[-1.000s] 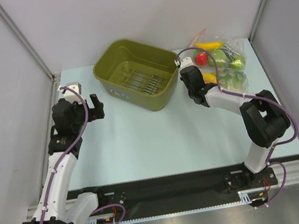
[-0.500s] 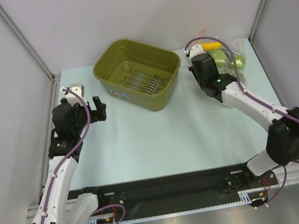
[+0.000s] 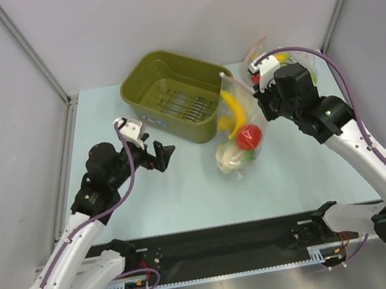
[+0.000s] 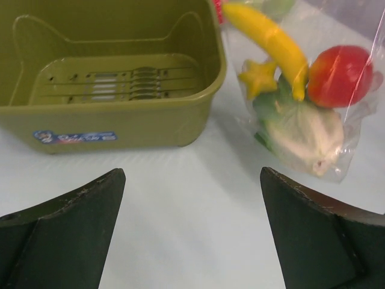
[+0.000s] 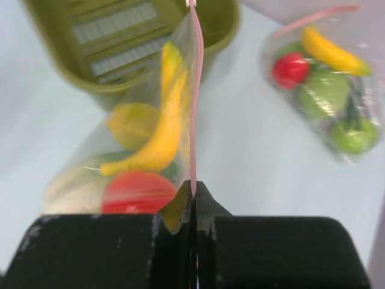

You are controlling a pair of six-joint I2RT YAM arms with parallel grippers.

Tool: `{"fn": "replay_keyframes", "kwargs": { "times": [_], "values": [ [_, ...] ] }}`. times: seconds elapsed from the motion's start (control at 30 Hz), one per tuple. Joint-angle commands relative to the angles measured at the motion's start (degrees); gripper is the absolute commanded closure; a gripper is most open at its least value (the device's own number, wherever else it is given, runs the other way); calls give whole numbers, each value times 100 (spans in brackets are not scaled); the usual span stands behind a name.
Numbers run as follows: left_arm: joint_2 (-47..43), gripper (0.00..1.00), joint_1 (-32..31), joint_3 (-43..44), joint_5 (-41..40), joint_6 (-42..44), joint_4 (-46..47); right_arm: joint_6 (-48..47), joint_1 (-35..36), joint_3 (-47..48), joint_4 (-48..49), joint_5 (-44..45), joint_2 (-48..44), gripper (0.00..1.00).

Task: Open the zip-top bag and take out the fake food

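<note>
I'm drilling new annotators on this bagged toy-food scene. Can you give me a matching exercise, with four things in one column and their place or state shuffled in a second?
Things:
A. left gripper
B. right gripper
C. olive-green bin
D. second clear bag

Place or state:
1. lying at the far right, not gripped
2. open, nothing between the fingers
3. shut on the mouth of the zip-top bag
4. nothing inside

Pairs: A-2, B-3, C-4, D-1
</note>
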Motion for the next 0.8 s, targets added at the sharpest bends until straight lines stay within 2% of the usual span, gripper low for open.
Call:
{"fn": "replay_keyframes", "kwargs": {
  "times": [0.0,0.37,0.77],
  "values": [
    [-242,0,-294,-95,216,-260,557,233,43,336,-252,-1297,-459,100],
    [-146,0,-830,-886,796,-1000,2455,489,52,423,-84,-3577,-812,100],
    [-637,0,-883,-1212,823,-983,2764,787,52,687,276,-4781,-943,100]
  ]
}}
